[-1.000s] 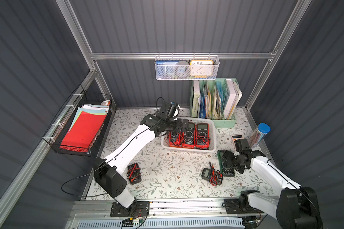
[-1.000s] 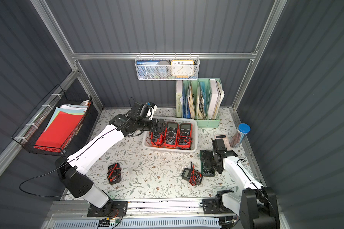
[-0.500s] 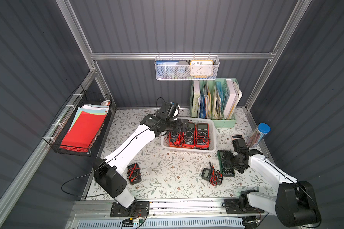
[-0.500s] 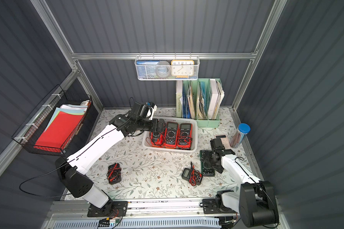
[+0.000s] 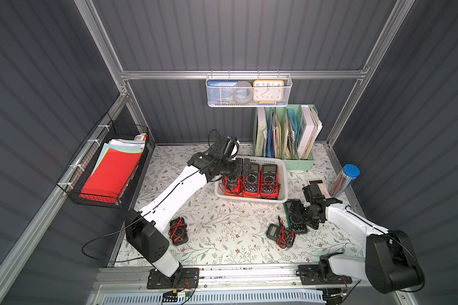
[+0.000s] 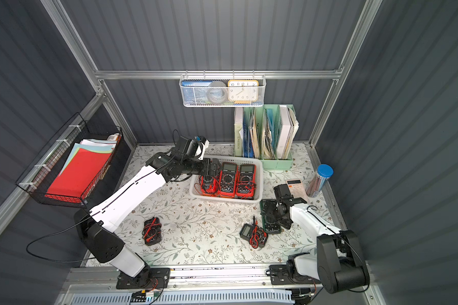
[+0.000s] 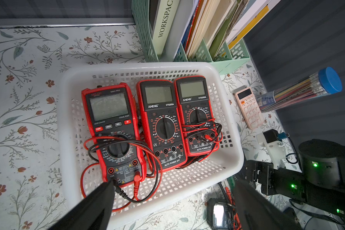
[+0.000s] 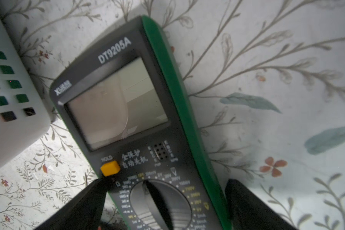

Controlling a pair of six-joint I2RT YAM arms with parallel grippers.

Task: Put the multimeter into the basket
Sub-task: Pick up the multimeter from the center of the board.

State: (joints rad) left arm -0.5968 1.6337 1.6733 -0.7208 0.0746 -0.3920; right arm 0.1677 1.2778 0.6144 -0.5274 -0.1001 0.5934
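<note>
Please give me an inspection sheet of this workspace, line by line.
Surface: floral table cover, lying flat.
Job's things: white basket holds three red multimeters; green multimeter lies on the cover beside it; two small black multimeters nearer the front.
Clutter: calculator, pencil tube, file holder.
Grippers: left gripper open over the basket; right gripper open astride the green multimeter.
Cables: test leads wound on the red multimeters; black cable loops from the left arm.
Surroundings: wire-mesh basket with clock; black wire basket with paper.
</note>
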